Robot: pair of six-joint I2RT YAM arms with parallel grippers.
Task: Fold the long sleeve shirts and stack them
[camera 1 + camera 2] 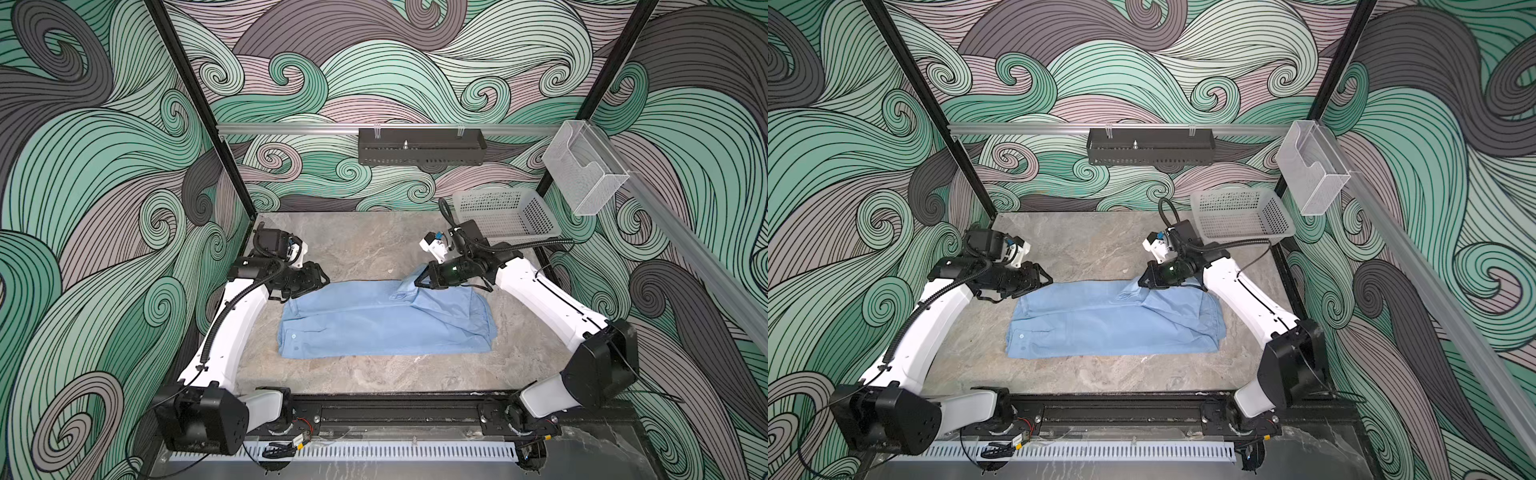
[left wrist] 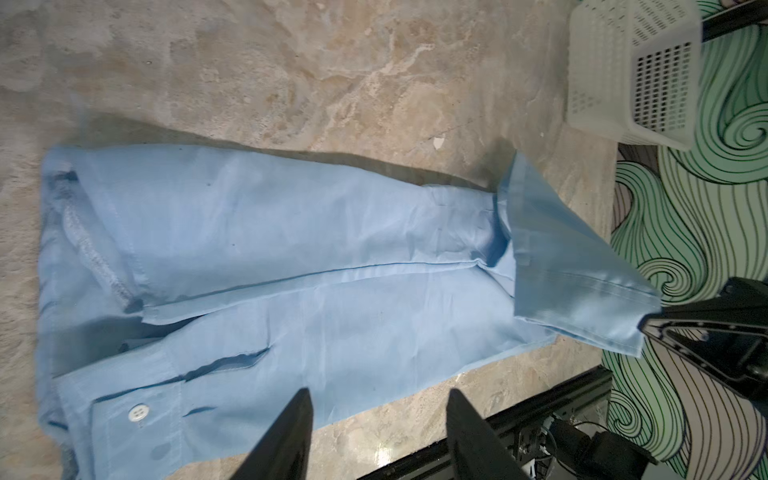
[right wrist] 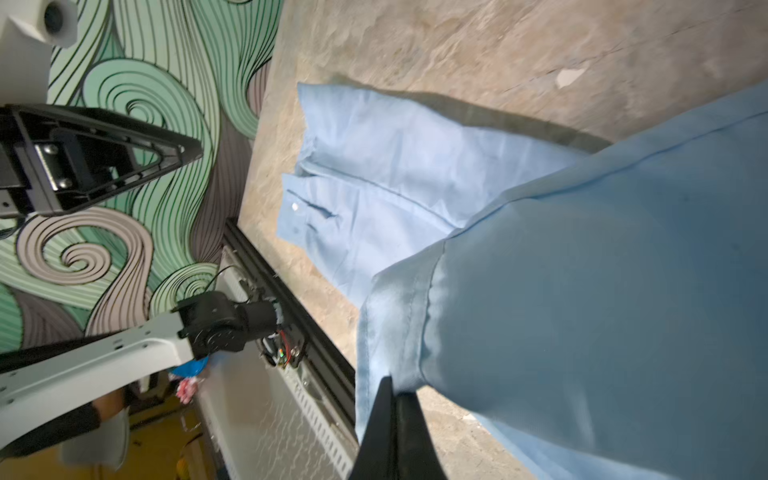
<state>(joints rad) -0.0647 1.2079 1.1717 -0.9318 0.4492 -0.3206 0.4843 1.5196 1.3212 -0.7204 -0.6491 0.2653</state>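
Note:
The long sleeve shirt (image 1: 386, 326) (image 1: 1113, 326), light blue, lies folded into a long strip across the marble table. A white button (image 2: 138, 412) shows at its left end. My right gripper (image 1: 417, 282) (image 1: 1140, 280) (image 3: 392, 384) is shut on a hemmed fold of the shirt (image 3: 540, 270). It holds that fold (image 2: 573, 270) raised above the strip at its back edge, right of centre. My left gripper (image 1: 326, 279) (image 1: 1048, 277) (image 2: 379, 392) is open at the strip's far left corner. One of its fingers (image 2: 299, 424) is over cloth, the other over bare table, and nothing is between them.
A pale perforated basket (image 1: 536, 216) (image 1: 1273, 216) (image 2: 602, 83) stands at the table's back right, just behind my right arm. A black tray (image 1: 419, 145) and a clear bin (image 1: 584, 166) hang on the rail behind. A black rail (image 1: 395, 411) borders the table's front.

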